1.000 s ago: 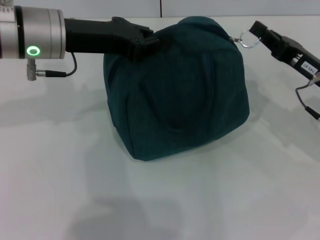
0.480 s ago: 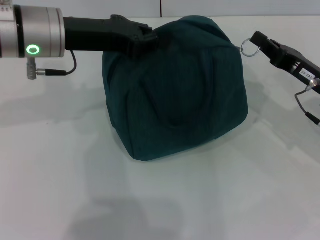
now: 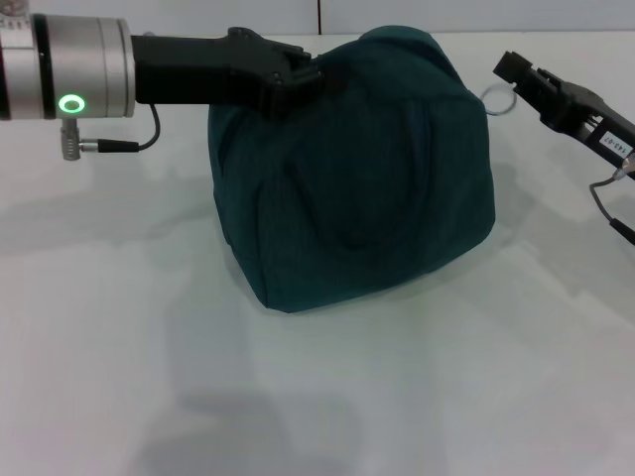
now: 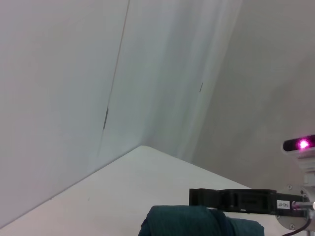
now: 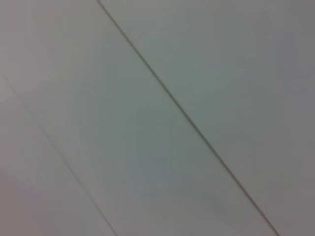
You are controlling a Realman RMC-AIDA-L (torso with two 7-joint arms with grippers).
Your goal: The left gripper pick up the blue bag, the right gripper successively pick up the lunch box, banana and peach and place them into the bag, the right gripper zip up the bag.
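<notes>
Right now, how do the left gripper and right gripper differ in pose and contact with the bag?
The left gripper presses against the blue bag's upper left corner; the right gripper sits off the bag's upper right, at the silver zipper ring. The left gripper is all black; the right gripper carries a white label. Both are black two-fingered claws near the bag's top.

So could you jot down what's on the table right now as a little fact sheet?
Bag: dark teal-blue fabric lunch bag, bulging, standing on the white table
Left pincer: black, closed on the bag's top edge
Right pincer: black with a small white label, at the silver ring zipper pull; grip unclear
Food: none in view
</notes>
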